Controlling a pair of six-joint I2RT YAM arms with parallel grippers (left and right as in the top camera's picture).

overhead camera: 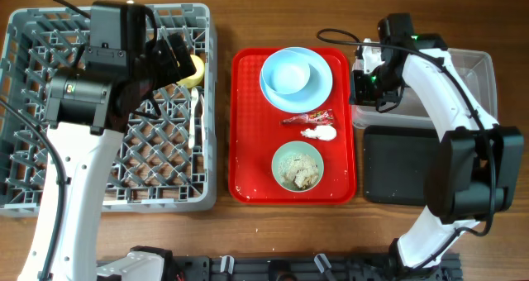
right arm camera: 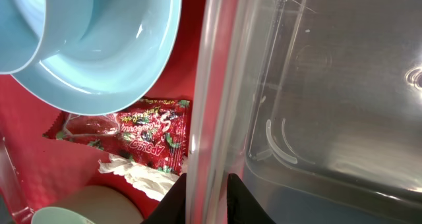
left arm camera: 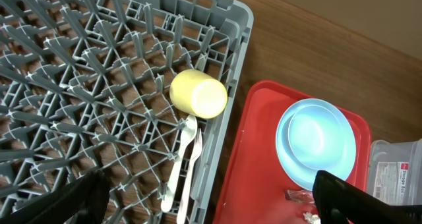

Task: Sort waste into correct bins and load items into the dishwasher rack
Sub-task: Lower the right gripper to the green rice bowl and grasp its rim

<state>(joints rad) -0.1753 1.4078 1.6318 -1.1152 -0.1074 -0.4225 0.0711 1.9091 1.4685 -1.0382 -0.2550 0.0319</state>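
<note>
Clear tub (right arm camera: 211,85) wall fills my right wrist's view, running straight up between the jaws of my right pincer (right arm camera: 208,188). They are drawn in nearly closed and press that wall from both sides, at the tub's left edge. The tub itself sits at the far right corner of the bench (overhead camera: 223,231), with the black tray (overhead camera: 397,165) just beside it on the near side.

Just left of the tub is the red tray (overhead camera: 248,149). A light blue plate (overhead camera: 296,74) is at its far edge and a pale green bowl (overhead camera: 291,159) at its near edge, holding whitish food scraps (overhead camera: 302,178) with brown bits. Between the two, toward the tray's right edge, lie the red wrapper (overhead camera: 308,118) and, touching it, the white tissue wad (overhead camera: 319,133) (both unsorted, neither in a bin).

My left pincer (left arm camera: 211,181) hangs over the right side of the grey rack (overhead camera: 33,149), jaws spread as wide as they go and holding nothing. Beneath it the yellow cup (left arm camera: 198,95) lies on its side near the rack's far right corner. The white fork and spoon (overhead camera: 196,120) lie side by side along the rack's right edge, their upper ends just under the cup.
</note>
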